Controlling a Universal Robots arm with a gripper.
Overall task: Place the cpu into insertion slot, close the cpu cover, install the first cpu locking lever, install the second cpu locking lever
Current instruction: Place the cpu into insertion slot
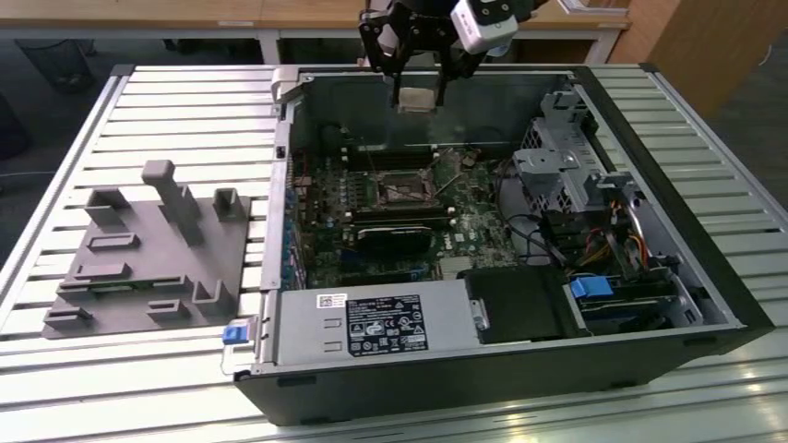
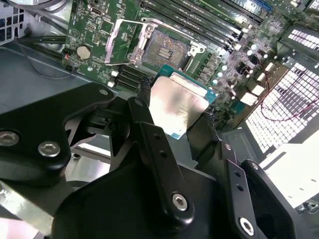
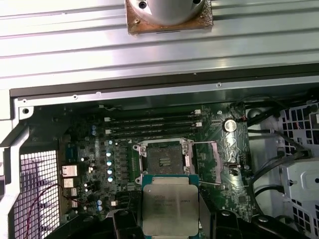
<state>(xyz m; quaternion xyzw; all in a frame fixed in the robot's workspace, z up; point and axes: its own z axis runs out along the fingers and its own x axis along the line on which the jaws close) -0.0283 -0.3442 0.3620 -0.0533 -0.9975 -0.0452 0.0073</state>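
Note:
My gripper [image 1: 419,90] hangs above the motherboard in the open computer case, shut on the cpu [image 1: 416,98], a small silvery square chip held by its edges. In both wrist views the cpu [image 2: 177,105] [image 3: 169,209] sits between the black fingers [image 2: 149,144], its metal face showing. The insertion slot [image 1: 400,190] [image 2: 164,49] [image 3: 162,160] lies bare on the green motherboard, below the chip and apart from it. The cpu cover [image 2: 121,42] [image 3: 205,160] is swung open beside the slot.
A black heatsink block [image 1: 394,233] sits just in front of the slot. A grey power supply box [image 1: 376,323] fills the case's near side, with drive cages and cables [image 1: 579,194] at the exterior view's right. A grey fixture [image 1: 148,249] stands on the slatted table at the left.

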